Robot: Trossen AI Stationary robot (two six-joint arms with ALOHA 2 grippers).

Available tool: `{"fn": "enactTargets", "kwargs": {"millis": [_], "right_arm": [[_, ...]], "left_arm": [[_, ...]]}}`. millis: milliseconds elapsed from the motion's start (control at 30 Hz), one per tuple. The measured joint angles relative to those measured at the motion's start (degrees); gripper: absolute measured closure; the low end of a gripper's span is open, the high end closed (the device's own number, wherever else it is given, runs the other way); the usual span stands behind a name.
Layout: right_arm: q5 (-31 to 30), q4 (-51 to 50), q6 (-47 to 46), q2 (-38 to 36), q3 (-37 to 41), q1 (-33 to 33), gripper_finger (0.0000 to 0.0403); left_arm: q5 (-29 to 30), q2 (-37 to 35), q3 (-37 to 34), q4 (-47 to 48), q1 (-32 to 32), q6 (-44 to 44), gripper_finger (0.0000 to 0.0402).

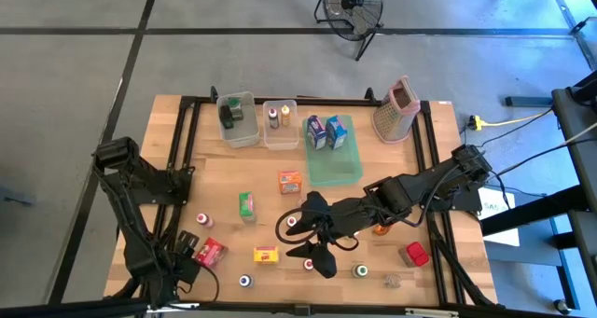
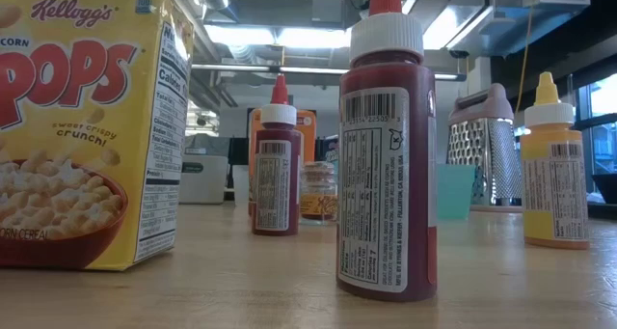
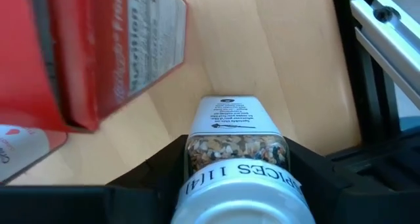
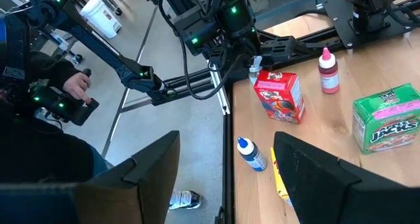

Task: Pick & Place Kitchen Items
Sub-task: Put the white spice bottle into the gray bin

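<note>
A small spice jar with a white label and a clear middle full of flakes sits between the fingers of my left gripper, which points down at the table's near left, beside a red carton. My left gripper hides the jar in the high view. My right gripper hangs open above the table's near middle, over loose jars and cartons, with nothing between its fingers. My left gripper has the spice jar between its two fingers, one finger on each side of the clear middle part. The fingers come from above, pointing down. The jar is still down by the wooden tabletop, beside the red carton.
Loose on the table are a green carton, an orange carton, a yellow carton, a red carton and several small capped jars. At the far edge stand two clear bins, a green tray and a grater.
</note>
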State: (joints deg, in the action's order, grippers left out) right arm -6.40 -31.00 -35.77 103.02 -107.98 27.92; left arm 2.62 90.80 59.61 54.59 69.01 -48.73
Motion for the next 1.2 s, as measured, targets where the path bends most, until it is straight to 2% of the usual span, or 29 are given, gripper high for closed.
{"fn": "enactTargets", "kwargs": {"millis": [233, 500, 733, 1067, 1200], "right_arm": [[0.57, 0.0, 0.2, 0.0, 0.0, 0.24, 0.0153], [0.76, -0.01, 1.67, -0.02, 0.0, 0.31, 0.0153], [2.58, -0.04, 4.22, -0.02, 0.0, 1.48, 0.0153], [5.55, -0.59, 6.94, -0.02, 0.0, 4.17, 0.0153], [5.58, -2.27, 7.52, -0.02, 0.0, 5.71, 0.0153]], "left_arm": [[-1.16, 0.03, 0.6, 0.13, -0.21, -2.66, 0.0205], [-2.16, -1.19, 4.4, 2.72, -0.52, -7.13, 0.0205], [-1.15, -2.12, 11.16, 11.4, -3.13, -6.9, 0.0205], [-11.19, -2.15, 22.45, 22.82, -7.24, -5.89, 0.0205], [-12.12, -2.14, 28.04, 28.48, -8.71, -6.31, 0.0205]]}}
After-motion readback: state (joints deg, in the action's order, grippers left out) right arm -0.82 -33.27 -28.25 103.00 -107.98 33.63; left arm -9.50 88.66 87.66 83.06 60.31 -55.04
